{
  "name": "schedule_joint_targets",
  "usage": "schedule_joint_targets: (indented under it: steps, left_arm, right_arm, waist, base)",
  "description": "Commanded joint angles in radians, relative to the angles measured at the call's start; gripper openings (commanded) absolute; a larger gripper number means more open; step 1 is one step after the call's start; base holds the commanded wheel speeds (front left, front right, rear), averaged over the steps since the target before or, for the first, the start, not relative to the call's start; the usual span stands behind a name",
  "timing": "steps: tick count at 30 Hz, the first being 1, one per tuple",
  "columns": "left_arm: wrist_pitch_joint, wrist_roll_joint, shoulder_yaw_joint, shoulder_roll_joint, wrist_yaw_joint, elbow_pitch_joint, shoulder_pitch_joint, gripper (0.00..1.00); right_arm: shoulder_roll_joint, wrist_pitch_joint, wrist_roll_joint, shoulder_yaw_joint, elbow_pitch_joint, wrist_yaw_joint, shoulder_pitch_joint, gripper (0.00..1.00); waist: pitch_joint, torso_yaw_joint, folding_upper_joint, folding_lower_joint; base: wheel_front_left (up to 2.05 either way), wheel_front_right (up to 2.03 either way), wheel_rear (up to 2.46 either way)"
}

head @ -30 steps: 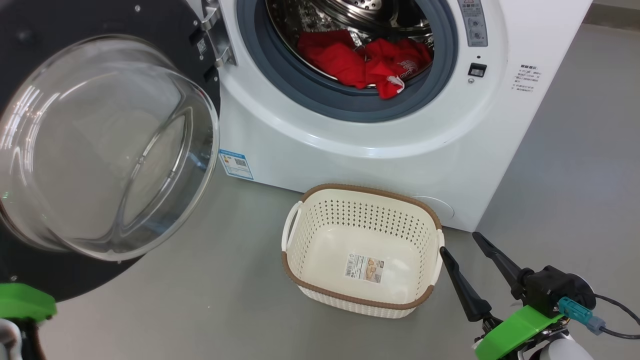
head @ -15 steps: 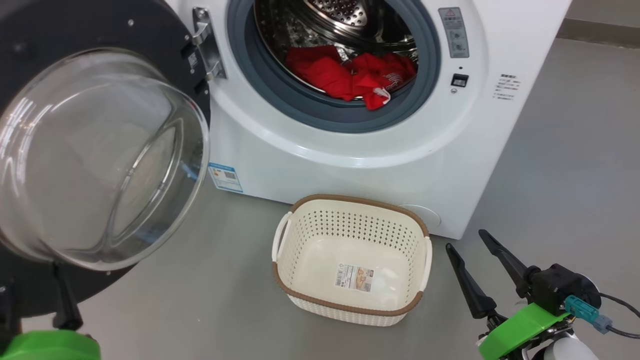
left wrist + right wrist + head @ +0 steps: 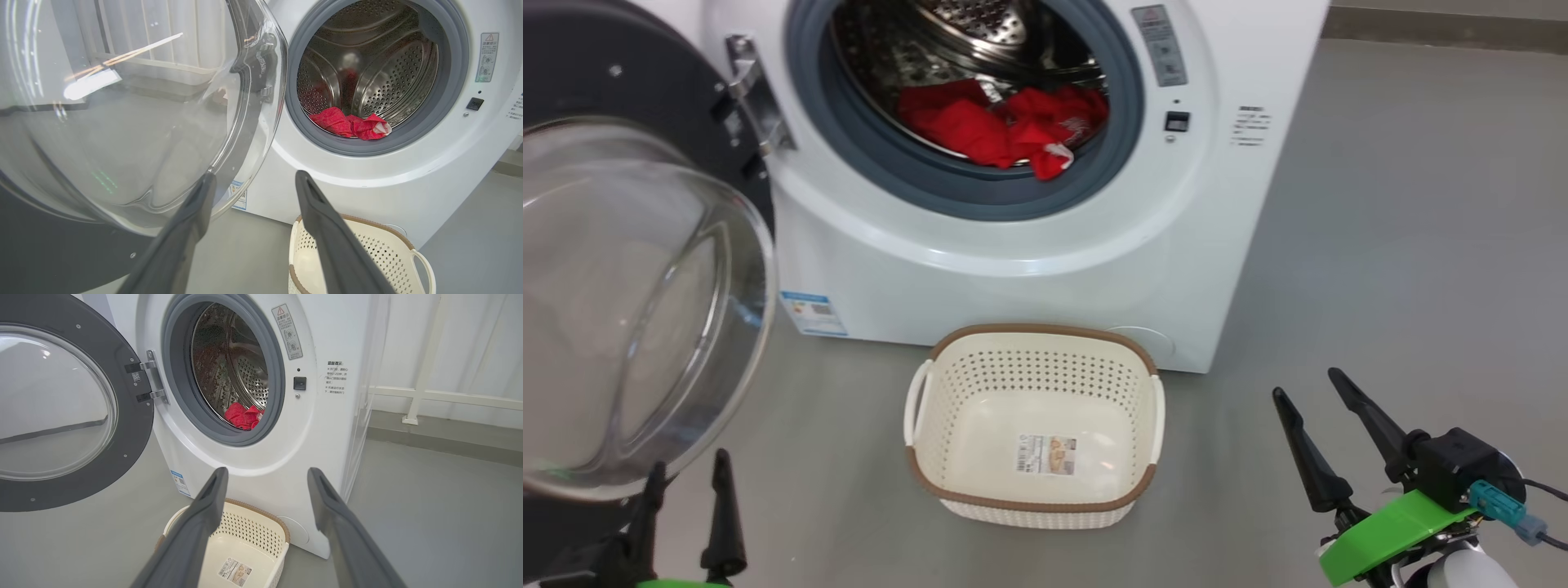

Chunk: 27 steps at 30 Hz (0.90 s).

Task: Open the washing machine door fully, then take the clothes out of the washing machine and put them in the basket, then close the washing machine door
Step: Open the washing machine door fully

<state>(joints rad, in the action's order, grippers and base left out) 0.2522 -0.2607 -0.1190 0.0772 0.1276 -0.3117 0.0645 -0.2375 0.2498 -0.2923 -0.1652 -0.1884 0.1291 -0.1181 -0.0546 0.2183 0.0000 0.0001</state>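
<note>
Jaws on both arms are standing apart, gripping nothing: the left gripper (image 3: 686, 464) is hovering by the round black-rimmed door (image 3: 629, 302) with its bulging glass bowl, the right gripper (image 3: 1307, 385) near the cream perforated plastic basket (image 3: 1045, 328). Bright red clothes (image 3: 1001, 126) are lying low in the big white washing machine (image 3: 1013, 245). With the door hanging wide, I'd be reaching over the grey rubber gasket (image 3: 980, 200), pinching a thick fold.
</note>
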Motion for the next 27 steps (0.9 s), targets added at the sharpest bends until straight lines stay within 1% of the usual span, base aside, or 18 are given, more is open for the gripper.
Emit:
schedule_joint_targets:
  steps: [1, 7, 14, 21, 27]
  left_arm:
    - [0.010, -0.013, -0.020, 0.023, 0.003, 0.032, 0.003, 1.00]
    - [0.010, -0.027, 0.016, 0.030, 0.003, 0.067, -0.027, 1.00]
    - [0.010, -0.035, 0.047, 0.025, 0.003, 0.098, -0.034, 1.00]
    - [0.010, -0.034, 0.070, 0.030, 0.003, 0.108, -0.030, 1.00]
    - [0.010, -0.033, 0.085, 0.032, 0.003, 0.110, -0.030, 1.00]
  right_arm:
    - [-0.004, 0.012, 0.004, -0.010, 0.029, 0.002, 0.001, 1.00]
    - [-0.004, 0.012, 0.006, 0.008, 0.035, 0.002, 0.008, 1.00]
    - [-0.004, 0.012, 0.010, 0.026, 0.041, 0.002, 0.009, 1.00]
    - [-0.001, 0.012, 0.012, 0.044, 0.047, 0.002, 0.005, 1.00]
    - [0.004, 0.012, 0.014, 0.059, 0.050, 0.002, 0.012, 1.00]
  waist:
    - [-0.001, -0.043, 0.0000, 0.0000]
    - [-0.005, -0.110, 0.0000, 0.0000]
    - [-0.018, -0.165, 0.0000, 0.0000]
    - [-0.027, -0.206, 0.0000, 0.0000]
    - [-0.029, -0.225, 0.0000, 0.0000]
  base:
    - [0.00, 0.00, 0.00]
    - [0.00, 0.00, 0.00]
    - [0.00, 0.00, 0.00]
    - [0.00, 0.00, 0.00]
    - [0.00, 0.00, 0.00]
